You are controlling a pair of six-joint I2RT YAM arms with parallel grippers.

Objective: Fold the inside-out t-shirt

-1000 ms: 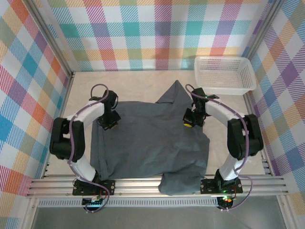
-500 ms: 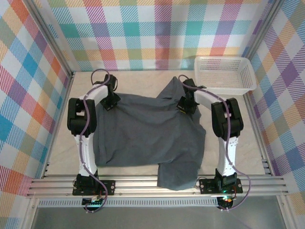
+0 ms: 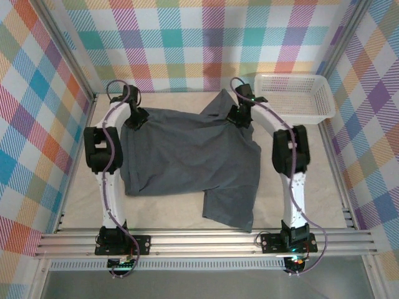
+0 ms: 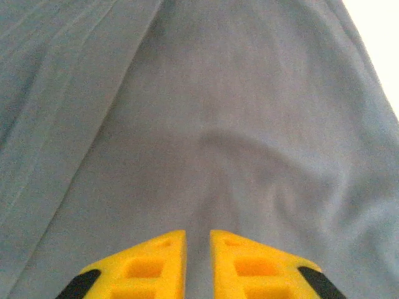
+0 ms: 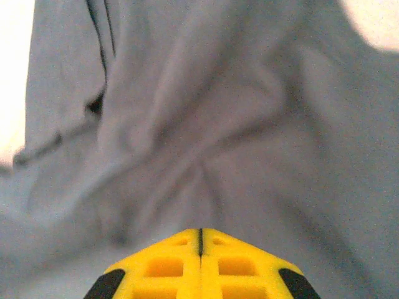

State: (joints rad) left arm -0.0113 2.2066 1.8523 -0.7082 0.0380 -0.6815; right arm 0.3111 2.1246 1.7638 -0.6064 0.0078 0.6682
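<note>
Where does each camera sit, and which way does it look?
Top external: above and behind the arms, looking down on table, t-shirt and basket; both arms show.
Left wrist: on the left arm, looking past the left gripper at smooth cloth.
Right wrist: on the right arm, past the shut right gripper at creased cloth.
Shared: all see the t-shirt.

White arms have black joints (purple cables) and yellow tool fingers.
</note>
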